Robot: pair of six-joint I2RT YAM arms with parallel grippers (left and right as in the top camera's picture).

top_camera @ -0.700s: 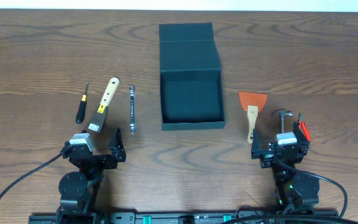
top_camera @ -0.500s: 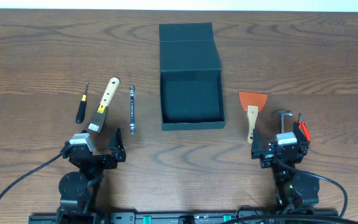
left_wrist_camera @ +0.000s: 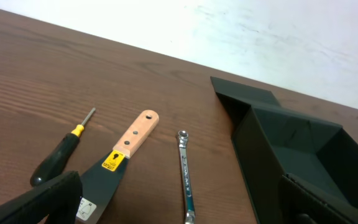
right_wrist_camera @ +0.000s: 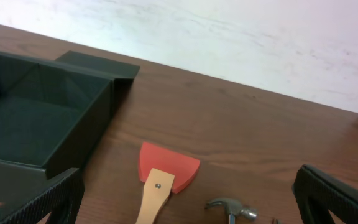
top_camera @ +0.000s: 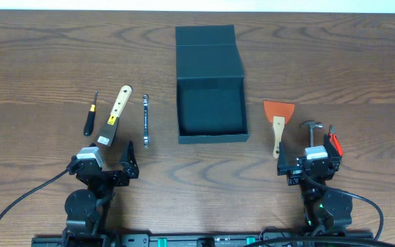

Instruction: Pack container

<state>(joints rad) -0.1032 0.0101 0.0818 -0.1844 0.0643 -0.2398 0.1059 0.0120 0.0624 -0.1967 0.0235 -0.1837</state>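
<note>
The dark teal-black container (top_camera: 211, 130) stands open at mid-table, its flap lid (top_camera: 208, 42) laid back; its inside looks empty. It also shows in the left wrist view (left_wrist_camera: 291, 149) and the right wrist view (right_wrist_camera: 36, 124). My left gripper (top_camera: 105, 162) is open and empty at the near left, with a black putty knife with a wooden handle (left_wrist_camera: 123, 155) and a wrench (left_wrist_camera: 185, 174) just ahead of it (left_wrist_camera: 179, 211). My right gripper (top_camera: 308, 162) is open and empty at the near right, behind a red scraper (right_wrist_camera: 166, 165).
A black-handled screwdriver (top_camera: 90, 116) lies left of the putty knife (top_camera: 115, 113) and the wrench (top_camera: 145, 121). A small hammer (top_camera: 312, 130) and red-handled pliers (top_camera: 332, 143) lie right of the red scraper (top_camera: 278, 120). Cables run from both arm bases at the near edge.
</note>
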